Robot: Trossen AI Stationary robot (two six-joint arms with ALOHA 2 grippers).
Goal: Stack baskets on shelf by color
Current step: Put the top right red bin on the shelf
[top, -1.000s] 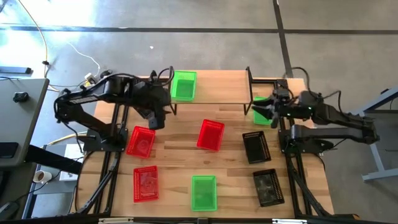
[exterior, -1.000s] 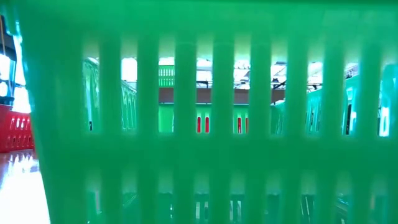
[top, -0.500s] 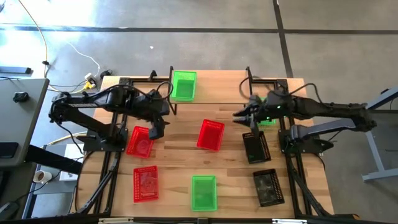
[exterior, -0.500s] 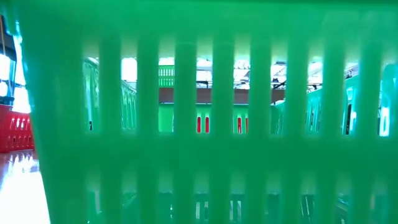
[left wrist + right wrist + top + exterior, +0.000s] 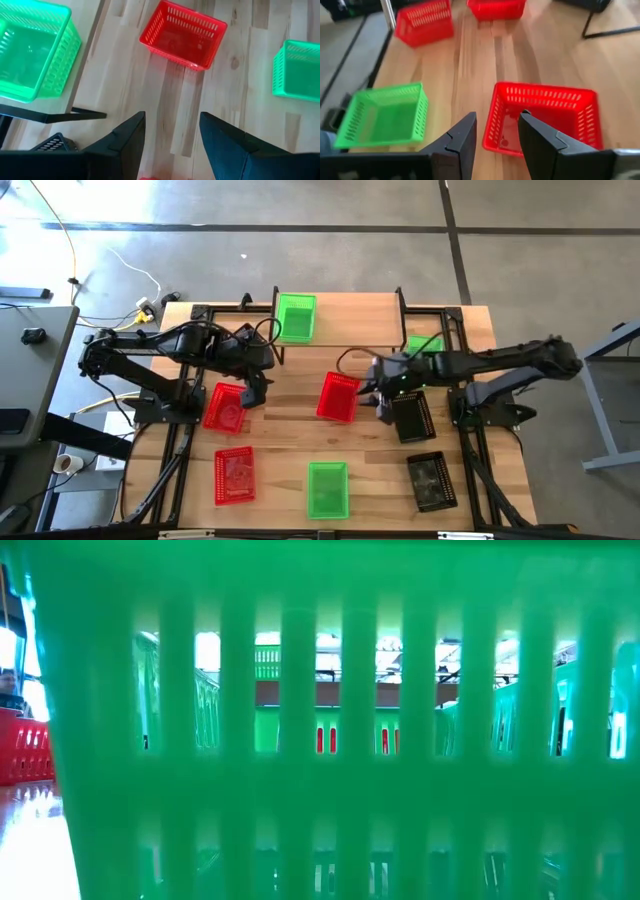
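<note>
Right gripper (image 5: pixel 380 387), fingers parted and empty, is hovering beside centre red basket (image 5: pixel 338 397); left gripper (image 5: pixel 252 388) is hanging open, empty.

The baskets, such as the red basket (image 5: pixel 542 120) and the green basket (image 5: pixel 31 50), look like perforated plastic with a slight sheen. The table (image 5: pixel 370 450) is light planked wood with a smooth finish. The shelf (image 5: pixel 350 320) has a pale wood top on thin black metal legs.
</note>
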